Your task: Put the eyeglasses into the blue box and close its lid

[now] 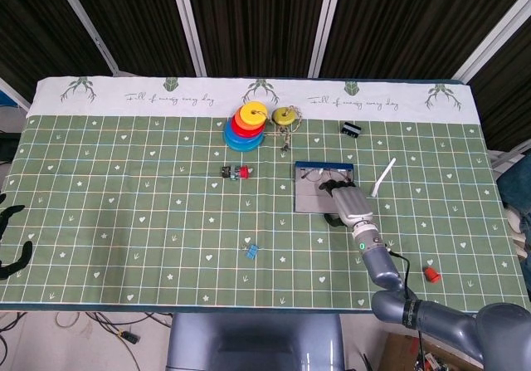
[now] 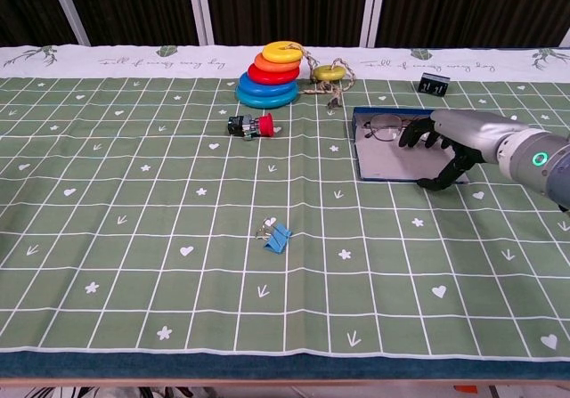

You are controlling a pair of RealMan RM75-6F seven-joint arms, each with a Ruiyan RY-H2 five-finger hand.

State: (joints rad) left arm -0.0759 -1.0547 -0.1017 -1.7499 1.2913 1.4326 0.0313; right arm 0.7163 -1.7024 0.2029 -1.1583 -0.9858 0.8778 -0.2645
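Observation:
The blue box [image 2: 365,159] [image 1: 302,201] lies open right of the table's middle, a shallow tray with a grey inside and a blue rim. The eyeglasses [image 2: 383,131] [image 1: 316,174] rest inside it at the far end. My right hand [image 2: 450,140] [image 1: 348,203] hovers over the box's right half, fingers spread; its dark fingertips [image 2: 408,137] reach just beside the glasses' right lens and its thumb points down at the near right edge. It holds nothing. My left hand [image 1: 12,238] shows only as dark spread fingers at the far left edge of the head view.
A stack of coloured rings [image 2: 269,85] and a yellow ring with cord [image 2: 328,73] stand at the back. A red and black part [image 2: 251,126], a blue binder clip [image 2: 276,235], a black clip [image 2: 434,84], a white strip [image 1: 384,176] and a red piece [image 1: 431,274] lie around.

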